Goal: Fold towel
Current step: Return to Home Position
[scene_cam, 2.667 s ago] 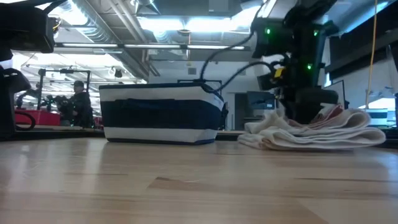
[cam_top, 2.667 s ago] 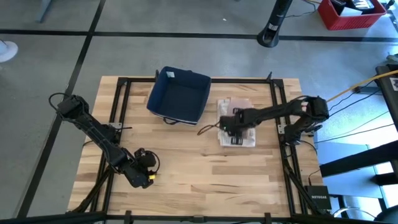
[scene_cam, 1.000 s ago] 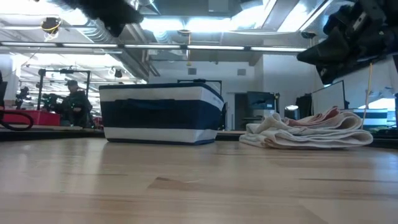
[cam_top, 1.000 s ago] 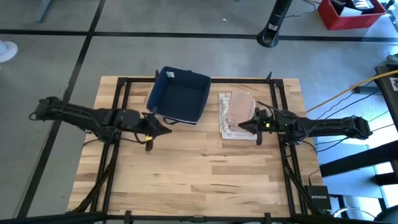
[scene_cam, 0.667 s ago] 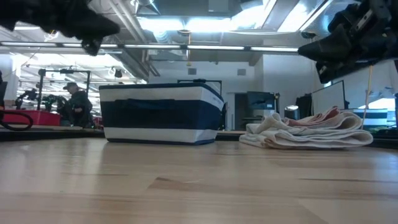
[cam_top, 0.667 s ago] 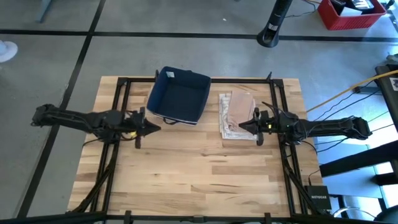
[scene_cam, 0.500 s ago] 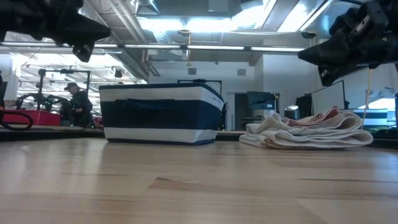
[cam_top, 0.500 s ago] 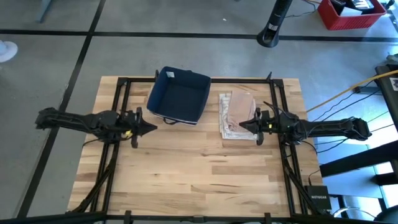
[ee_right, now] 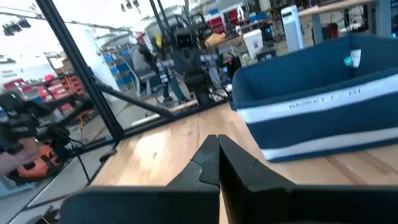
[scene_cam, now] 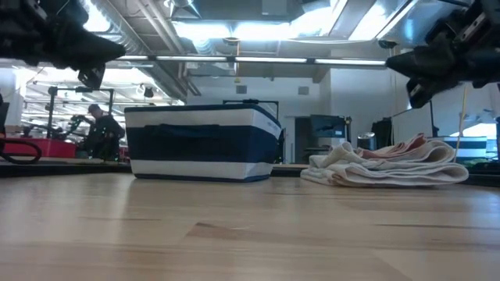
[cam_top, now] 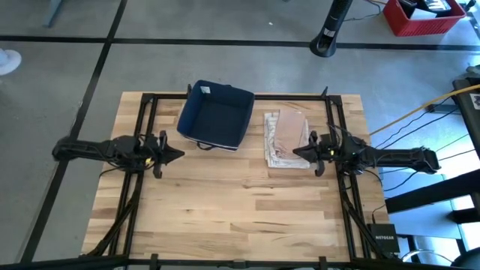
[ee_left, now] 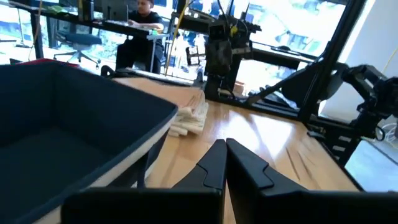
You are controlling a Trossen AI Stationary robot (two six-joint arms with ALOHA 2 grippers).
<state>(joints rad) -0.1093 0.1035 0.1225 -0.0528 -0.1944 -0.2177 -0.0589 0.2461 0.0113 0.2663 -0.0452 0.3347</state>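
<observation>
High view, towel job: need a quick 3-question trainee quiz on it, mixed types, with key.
1. Are the left gripper and right gripper open or shut?
2. Relative to the blue bin, the towel pile lies: A) inside it; B) beside it, on the table; C) under it.
3. True or false: the right gripper touches the towel pile.
Key: 1 both shut; 2 B; 3 false, it hangs above the pile.
</observation>
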